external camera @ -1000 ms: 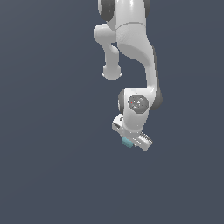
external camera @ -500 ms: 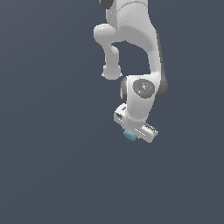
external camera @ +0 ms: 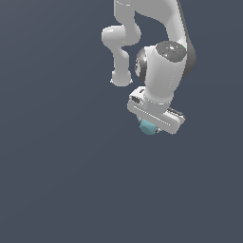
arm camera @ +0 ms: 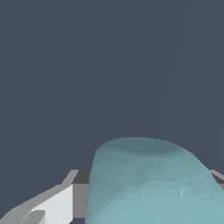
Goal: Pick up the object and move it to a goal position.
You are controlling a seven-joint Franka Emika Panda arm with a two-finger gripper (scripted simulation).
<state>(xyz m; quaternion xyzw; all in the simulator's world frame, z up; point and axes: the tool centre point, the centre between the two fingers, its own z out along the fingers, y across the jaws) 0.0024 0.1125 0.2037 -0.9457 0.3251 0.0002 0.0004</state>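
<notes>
background: plain dark grey-blue, no visible edges
object (external camera: 148,127): teal block, lifted, tucked under the gripper (external camera: 151,124)
fingers (arm camera: 52,205): clamped on the object, which fills the lower middle and right of the wrist view

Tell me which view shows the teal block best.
The wrist view: the teal block fills the lower middle and right of the frame, close up between the end effector fingers. The exterior view shows only a small teal sliver below the end effector.

object (external camera: 148,127): teal, rounded block | clamped in hand (external camera: 151,124) | mostly hidden beneath it
</notes>
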